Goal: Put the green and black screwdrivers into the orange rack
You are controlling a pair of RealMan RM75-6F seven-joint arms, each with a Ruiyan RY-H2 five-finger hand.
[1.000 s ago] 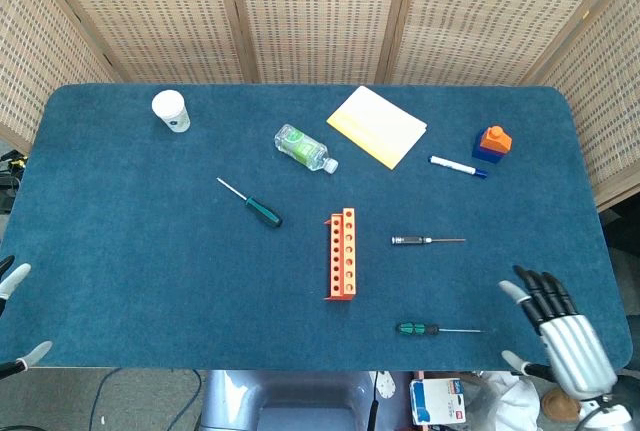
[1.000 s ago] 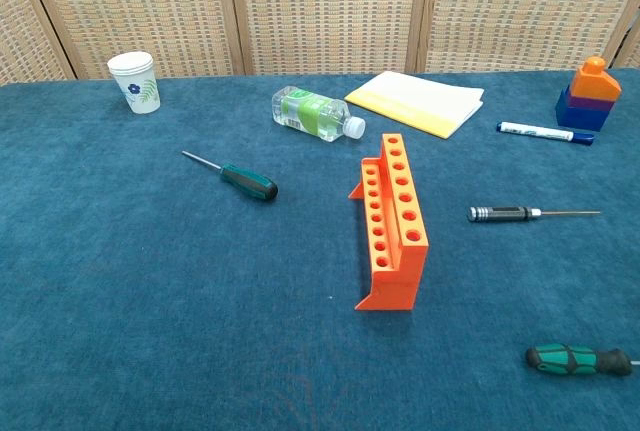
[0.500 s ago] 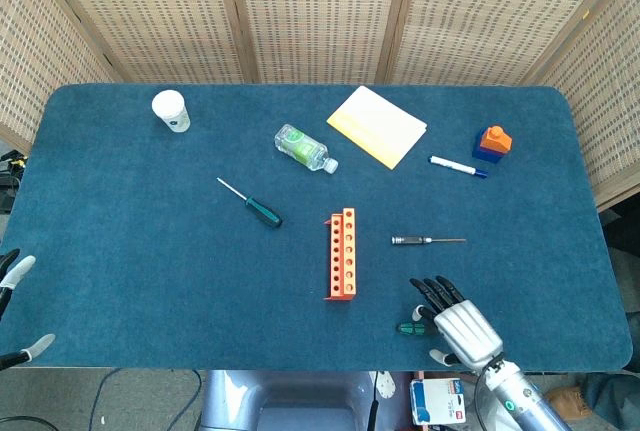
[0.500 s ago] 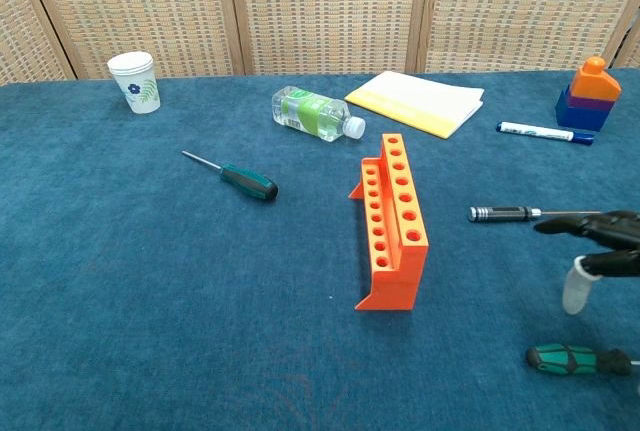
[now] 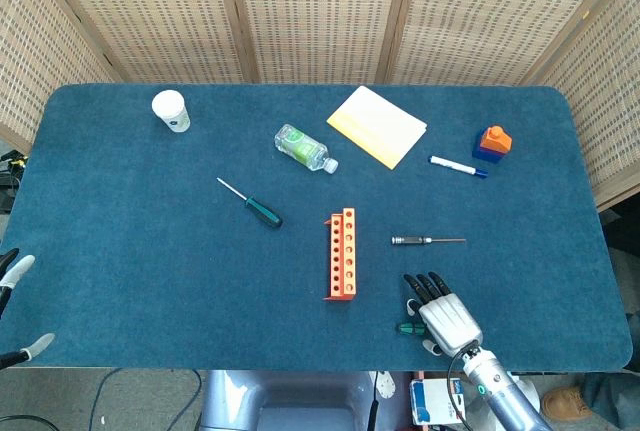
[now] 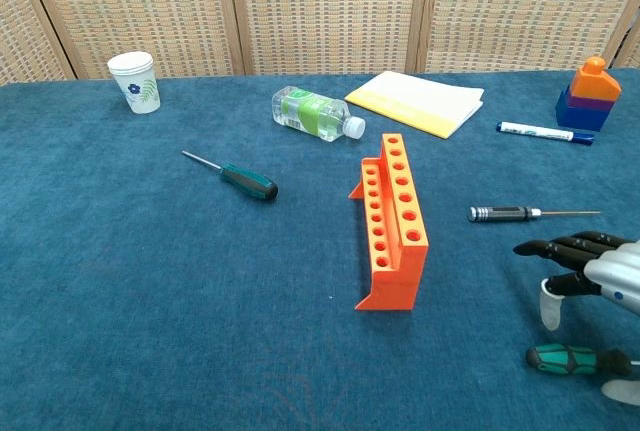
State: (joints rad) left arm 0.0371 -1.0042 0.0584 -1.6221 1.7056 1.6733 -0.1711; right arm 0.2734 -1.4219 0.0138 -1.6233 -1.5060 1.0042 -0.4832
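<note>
A green and black screwdriver point(image 5: 407, 328) lies near the table's front edge, right of the orange rack point(image 5: 341, 253). My right hand point(image 5: 441, 312) hovers over its shaft with fingers spread and holds nothing. In the chest view the right hand point(image 6: 591, 271) is just above that screwdriver point(image 6: 573, 359), whose handle shows clearly. A second green and black screwdriver point(image 5: 256, 207) lies left of the rack point(image 6: 392, 221), also seen in the chest view point(image 6: 243, 180). Only fingertips of my left hand point(image 5: 12, 273) show at the left edge, apart and empty.
A thin black precision screwdriver point(image 5: 426, 241) lies right of the rack. At the back are a paper cup point(image 5: 171, 110), a lying water bottle point(image 5: 303, 148), a yellow pad point(image 5: 377, 126), a marker point(image 5: 458, 166) and an orange-blue block point(image 5: 492, 143).
My right hand moved left from the front right corner to above the near screwdriver, then a little further left and lower. The left hand and all objects stayed put.
</note>
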